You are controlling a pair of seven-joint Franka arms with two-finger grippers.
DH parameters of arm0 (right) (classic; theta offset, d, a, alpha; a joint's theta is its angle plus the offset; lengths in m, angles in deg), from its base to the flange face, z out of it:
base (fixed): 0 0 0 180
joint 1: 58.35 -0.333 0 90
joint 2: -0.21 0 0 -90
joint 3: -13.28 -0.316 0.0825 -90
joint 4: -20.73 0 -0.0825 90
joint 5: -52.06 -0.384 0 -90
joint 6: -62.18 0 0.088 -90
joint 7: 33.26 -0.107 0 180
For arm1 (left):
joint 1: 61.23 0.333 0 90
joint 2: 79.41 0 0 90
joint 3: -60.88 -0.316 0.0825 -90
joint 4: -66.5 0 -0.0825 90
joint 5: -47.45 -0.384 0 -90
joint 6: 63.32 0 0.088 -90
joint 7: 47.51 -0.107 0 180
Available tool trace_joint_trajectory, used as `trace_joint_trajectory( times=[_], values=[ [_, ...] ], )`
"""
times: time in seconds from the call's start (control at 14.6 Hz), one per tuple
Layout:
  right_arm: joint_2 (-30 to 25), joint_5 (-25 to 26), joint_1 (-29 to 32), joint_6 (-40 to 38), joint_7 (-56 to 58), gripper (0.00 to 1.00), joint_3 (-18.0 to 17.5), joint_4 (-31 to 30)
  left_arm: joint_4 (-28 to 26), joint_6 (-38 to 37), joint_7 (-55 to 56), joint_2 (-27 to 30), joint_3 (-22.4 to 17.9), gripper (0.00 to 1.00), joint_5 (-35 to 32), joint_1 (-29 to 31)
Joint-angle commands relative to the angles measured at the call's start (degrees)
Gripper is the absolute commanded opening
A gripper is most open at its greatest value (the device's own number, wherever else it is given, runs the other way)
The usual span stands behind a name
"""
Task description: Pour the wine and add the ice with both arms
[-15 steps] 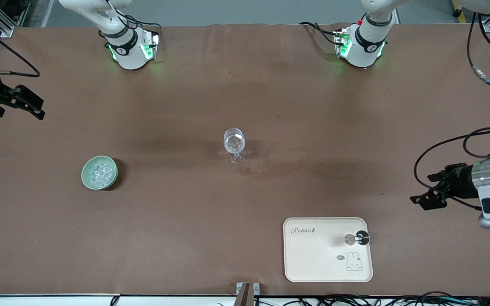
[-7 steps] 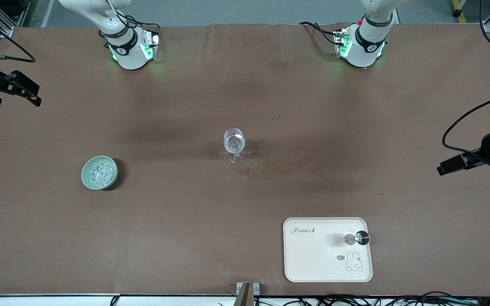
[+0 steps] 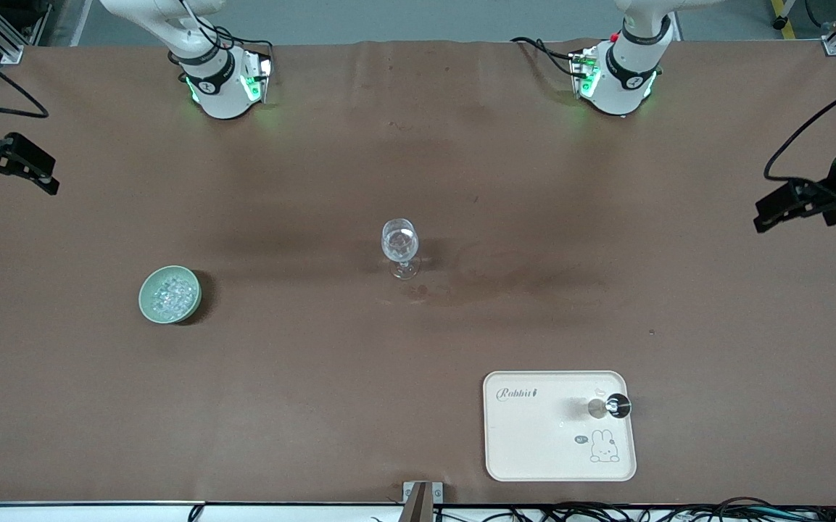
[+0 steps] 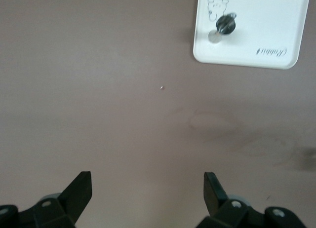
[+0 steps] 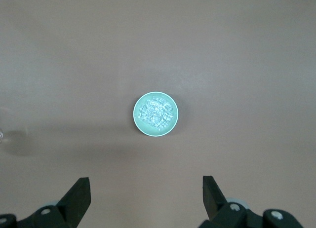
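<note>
Fingers spread and empty on both the left gripper [image 4: 147, 186] and right gripper [image 5: 146, 191], ice [image 5: 156, 113] in its bowl [image 5: 139, 122]

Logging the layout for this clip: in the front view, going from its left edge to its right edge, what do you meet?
right gripper → green bowl of ice → stemmed glass → white tray → small metal bottle on it → left gripper.

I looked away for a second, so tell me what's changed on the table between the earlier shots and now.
Both arms pulled back. The left gripper rose from near the tray toward its table end, open and empty. The right gripper drifted slightly outward, also open. The wine glass, the green bowl of ice and the small bottle stayed put.
</note>
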Motion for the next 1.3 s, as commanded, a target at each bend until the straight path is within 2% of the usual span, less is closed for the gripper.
trace_joint_trajectory(
  times=[0.0,0.34,1.24],
  values=[
    [0.66,-1.2,0.61,-0.2,0.99,1.0,-0.24,0.88,-8.19,0.31,-3.41,7.19,-4.04,1.0,0.96,-3.15],
    [0.48,-1.29,0.61,-0.11,1.07,1.0,-0.15,-0.7,-19.8,2.94,-4.39,16.69,-4.05,1.0,2.99,-2.97],
    [0.48,-1.91,0.61,-0.46,1.07,1.0,-0.15,-0.7,-17.09,2.07,-4.39,15.82,-2.11,1.0,4.48,-3.59]
  ],
)
